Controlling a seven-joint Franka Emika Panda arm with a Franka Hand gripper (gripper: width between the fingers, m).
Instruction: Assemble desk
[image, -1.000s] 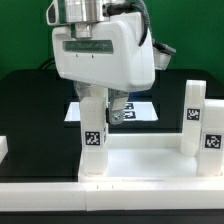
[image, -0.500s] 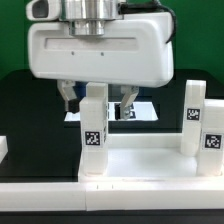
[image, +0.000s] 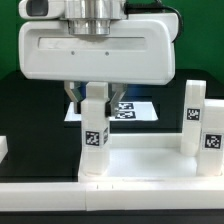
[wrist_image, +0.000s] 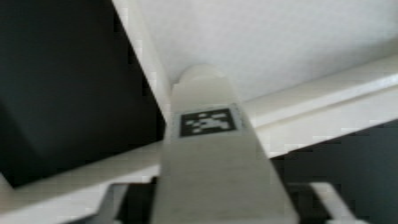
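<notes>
The white desk top (image: 140, 165) lies across the front, with a rim. One square leg (image: 94, 135) with a tag stands upright at its corner on the exterior view's left. A second tagged leg (image: 193, 122) stands at the corner on the exterior view's right. My gripper (image: 94, 98) hangs straight over the first leg, with a finger on each side of the leg's upper end. In the wrist view the leg (wrist_image: 210, 150) runs up between the fingers (wrist_image: 134, 200), with the dark finger pads close against both sides. The gripper (wrist_image: 217, 200) is open, and the desk top (wrist_image: 267, 40) lies beyond it.
The marker board (image: 140, 108) lies on the black table behind the first leg. A small white part (image: 3, 148) shows at the exterior view's left edge. A tagged white block (image: 213, 142) sits by the second leg.
The hand has turned from an angled pose to face the camera squarely over the leg. The fingers have drawn closer to the leg's sides. The first leg has turned slightly; the second leg and desk top have not moved.
</notes>
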